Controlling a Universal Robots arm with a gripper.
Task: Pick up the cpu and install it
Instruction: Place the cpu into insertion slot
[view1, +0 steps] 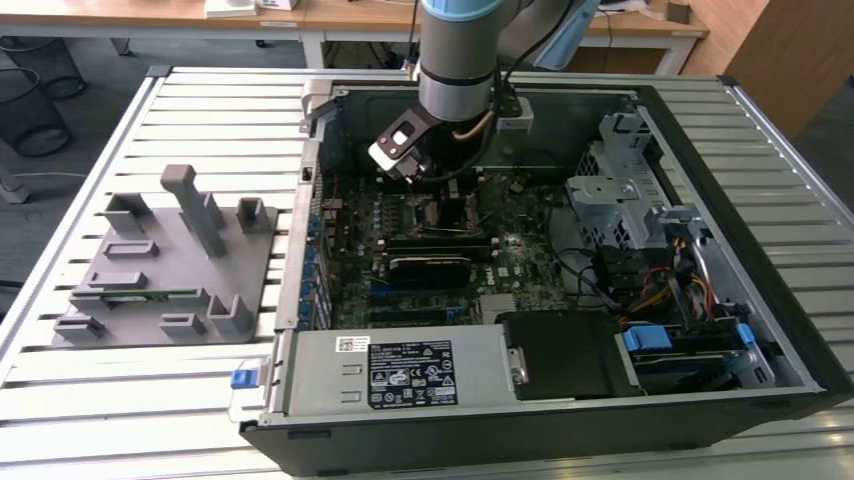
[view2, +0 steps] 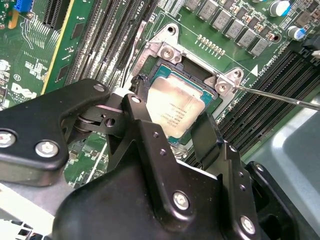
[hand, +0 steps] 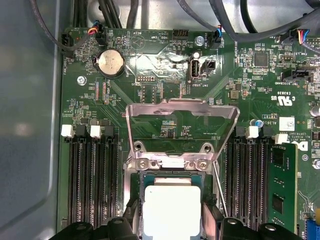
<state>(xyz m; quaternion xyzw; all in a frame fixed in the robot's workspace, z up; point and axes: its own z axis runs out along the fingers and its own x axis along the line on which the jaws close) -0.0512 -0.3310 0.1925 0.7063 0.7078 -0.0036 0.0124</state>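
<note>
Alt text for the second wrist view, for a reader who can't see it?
The silver-topped cpu sits between the gripper's open black fingers, in the open socket on the green motherboard. Dark memory slots run along both sides.

The cpu (view2: 175, 107) is a small flat square chip with a dull silver metal top and a thin green rim. It lies top side up inside the open socket (hand: 170, 163) of the motherboard (hand: 240, 90), with its edges parallel to the socket's edges.
</note>
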